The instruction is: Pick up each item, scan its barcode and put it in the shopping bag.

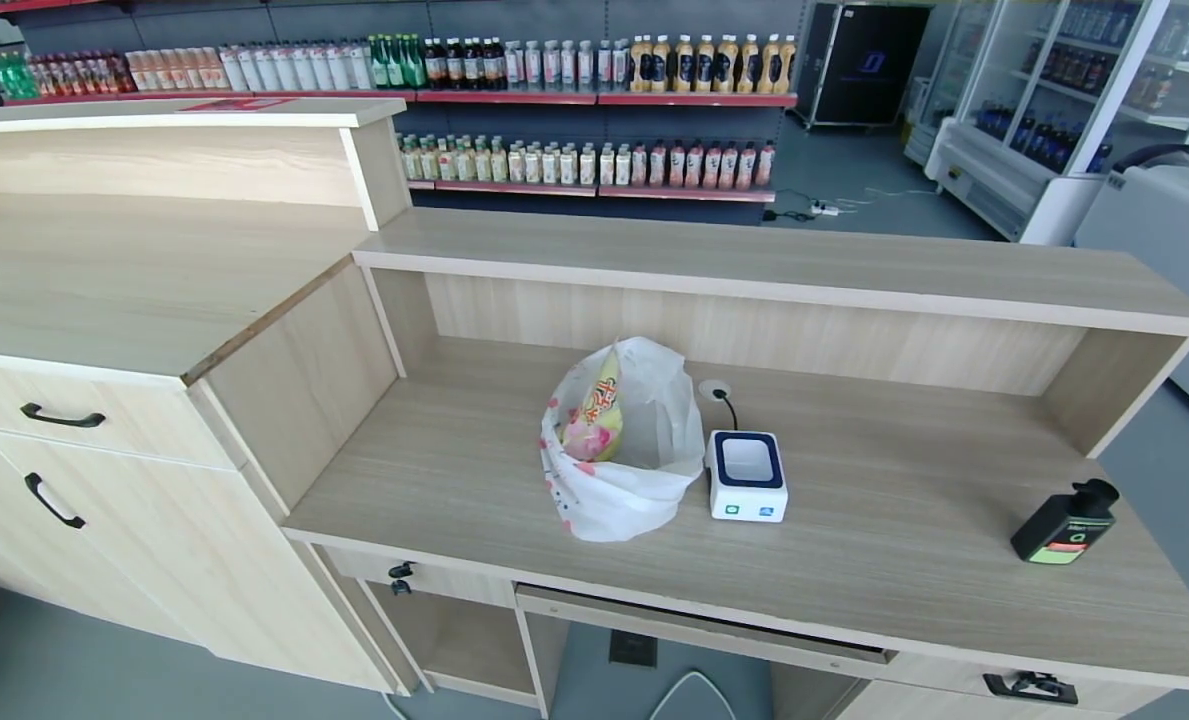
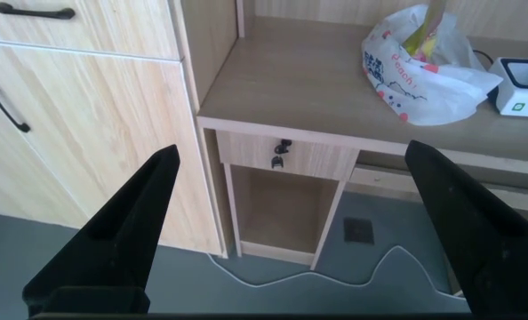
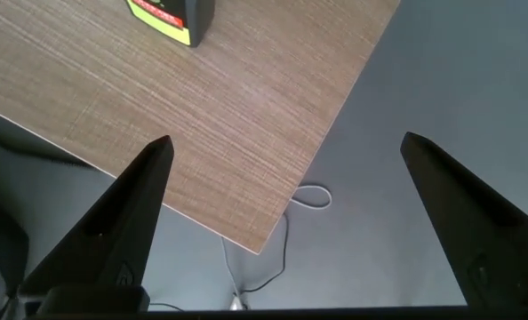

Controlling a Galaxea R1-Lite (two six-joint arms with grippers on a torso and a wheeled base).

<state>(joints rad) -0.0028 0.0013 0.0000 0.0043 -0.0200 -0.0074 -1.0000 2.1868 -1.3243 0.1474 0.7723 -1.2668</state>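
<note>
A white plastic shopping bag [image 1: 619,470] stands open in the middle of the wooden counter [image 1: 904,540], with a yellow and pink snack packet [image 1: 597,410] inside it. Just to its right sits a small white barcode scanner [image 1: 747,475] with a dark-framed window, its cable running to a hole in the counter. A black bottle [image 1: 1066,523] with a green and orange label lies near the counter's right end. My left gripper [image 2: 291,222] hangs open in front of the counter's left part, looking toward the bag [image 2: 420,67] and scanner [image 2: 522,87]. My right gripper [image 3: 286,222] is open over the counter's right corner, beside the bottle [image 3: 171,18].
The counter has a raised back ledge [image 1: 774,260] and a taller cabinet [image 1: 134,290] with drawers on its left. Beneath the front edge are a locked drawer [image 2: 282,156] and a pull-out tray [image 1: 704,625]. Drink shelves and fridges stand behind. A cable lies on the floor [image 3: 308,197].
</note>
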